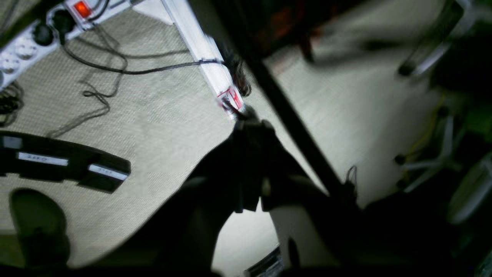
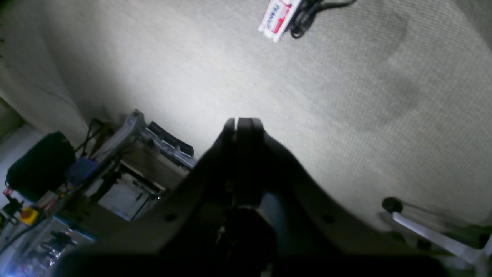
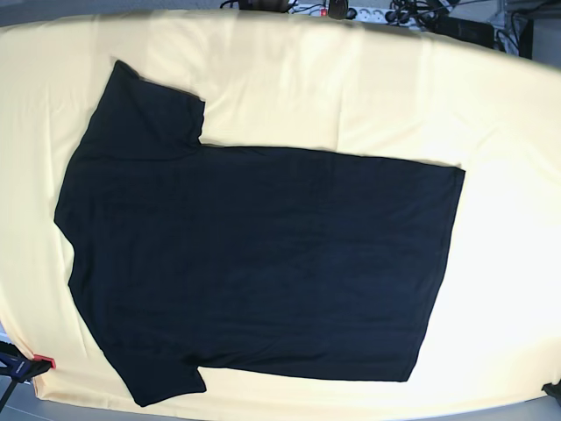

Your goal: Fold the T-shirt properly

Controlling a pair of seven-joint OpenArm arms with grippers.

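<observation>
- We see the T-shirt (image 3: 263, 263) spread flat on the pale yellow table cloth (image 3: 351, 88) in the base view, plain black side up, no print showing.
- Its shoulders and both short sleeves lie toward that view's left, one sleeve at the upper left, the other at the lower left; the straight hem runs down the right side.
- The cloth looks mostly smooth and unfolded; the lower sleeve reaches close to the table cloth's near edge.
- No arm shows over the shirt in the base view.
- We read the left gripper (image 1: 250, 123) as pressed together, dark fingers meeting at the tips with nothing between them; it points out over a grey carpet floor (image 1: 161, 127).
- In that wrist view, a white power strip (image 1: 23, 50) with a lit red switch sits upper left, black cables (image 1: 115, 69) trail from it, and a white rail (image 1: 207, 57) runs diagonally.
- The picture is blurred on its right side; we can't tell what stands there.
- The right gripper (image 2: 242, 125) is likewise pressed together and empty, over the same carpet; a cluttered bench (image 2: 57, 184) shows lower left.
</observation>
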